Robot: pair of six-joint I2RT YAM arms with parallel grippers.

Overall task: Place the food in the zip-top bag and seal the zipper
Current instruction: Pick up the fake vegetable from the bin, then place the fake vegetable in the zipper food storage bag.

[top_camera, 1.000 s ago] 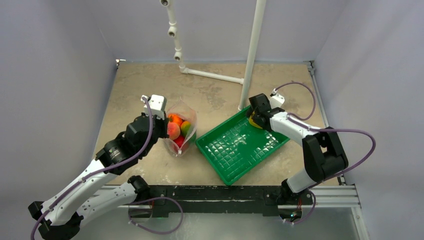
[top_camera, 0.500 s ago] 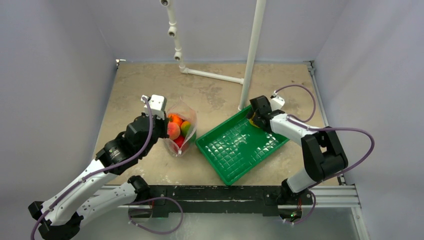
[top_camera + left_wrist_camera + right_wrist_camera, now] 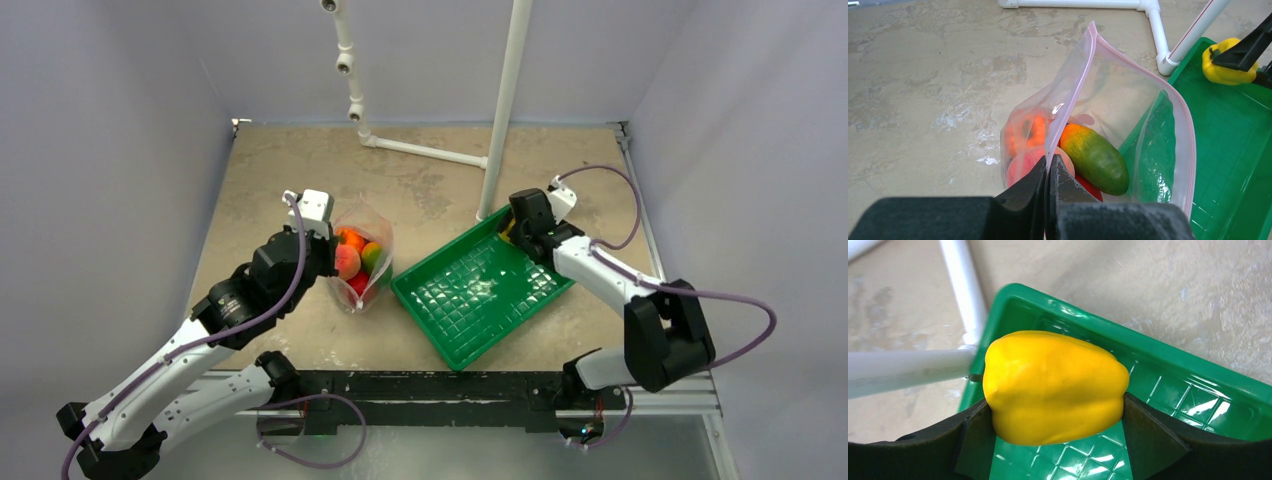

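Between the right jaws sits the yellow pepper (image 3: 1053, 387). Both inner faces press its sides, so I log these jaws as pinching the pepper. It fills the whole gap. Under and beyond those jaws is the green tray (image 3: 1148, 347), and the pepper is over its far corner. I can't tell whether it rests on the tray floor or is lifted off it. A white pipe (image 3: 908, 370) stands on the worktop (image 3: 1198, 285) just left of the right jaws, outside the tray rim.

The left jaws are pressed together, pinching the near edge of the clear bag (image 3: 1128, 100) at its pink strip (image 3: 1075, 85). The strip runs away from the left jaws on both sides, and the mouth gapes wide and unsealed.

Inside the bag, just beyond the left jaw tips, a green-orange mango (image 3: 1095, 157) lies slanted. A peach (image 3: 1020, 170) is right at the tips on the left, and an orange fruit (image 3: 1025, 132) is a bit further out. A bit of red tomato (image 3: 1090, 187) shows under the mango.

From above, the bag (image 3: 365, 260) stands upright on the worktop just ahead of the left jaws. It is near the tray's left corner, but I can't tell whether they touch. The two sets of jaws are well apart, with the tray between them.
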